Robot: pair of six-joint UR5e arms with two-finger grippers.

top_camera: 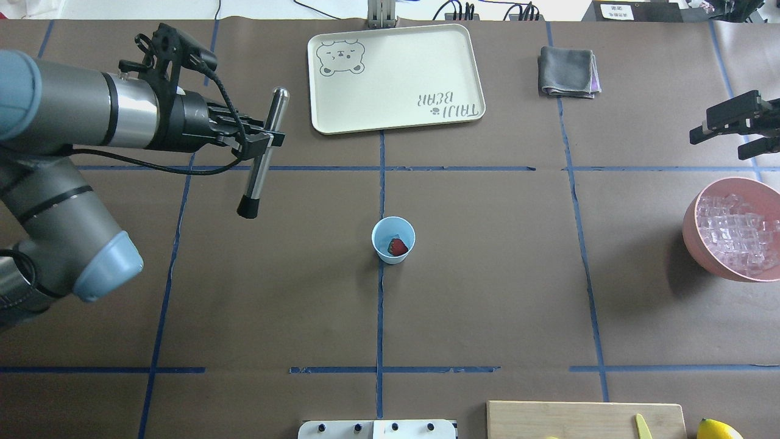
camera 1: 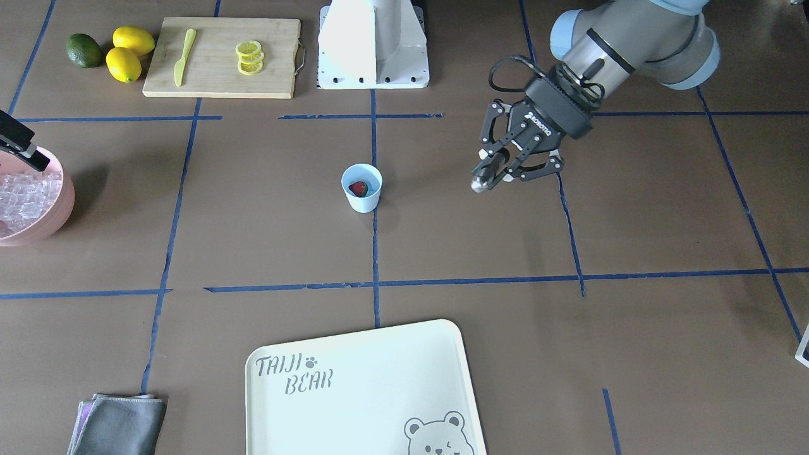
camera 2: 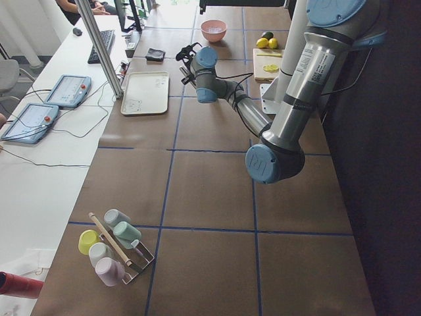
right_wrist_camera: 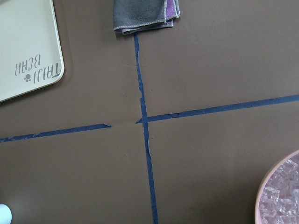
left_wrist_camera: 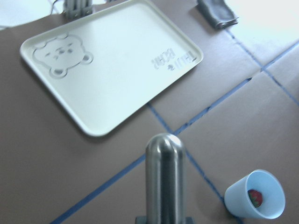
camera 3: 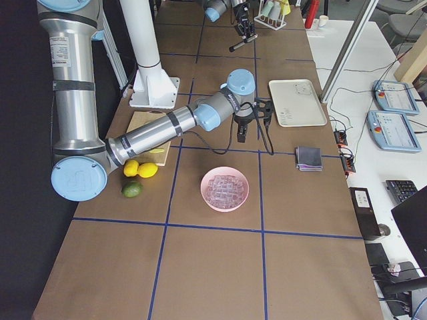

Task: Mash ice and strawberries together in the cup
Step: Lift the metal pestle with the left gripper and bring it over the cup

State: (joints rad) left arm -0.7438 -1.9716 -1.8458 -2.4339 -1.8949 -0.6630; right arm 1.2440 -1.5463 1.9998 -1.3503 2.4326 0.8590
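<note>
Early going, as I judge it — strawberry (top_camera: pixel 398 246) sits in the cup (top_camera: pixel 382 231) mid-desk, ice (top_camera: pixel 737 228) looks all in the pink bowl (top_camera: pixel 701 256) by the right gripper (top_camera: pixel 722 137) w/ jaws apart & empty, left gripper (top_camera: pixel 263 141) jaws clamped on a metal muddler (top_camera: pixel 256 183) well apart from the cup — nothing mashed yet.

The overhead view's edge cuts off the pink bowl (top_camera: pixel 691 241), the right gripper (top_camera: pixel 722 141) and the cutting board (top_camera: pixel 579 421).
</note>
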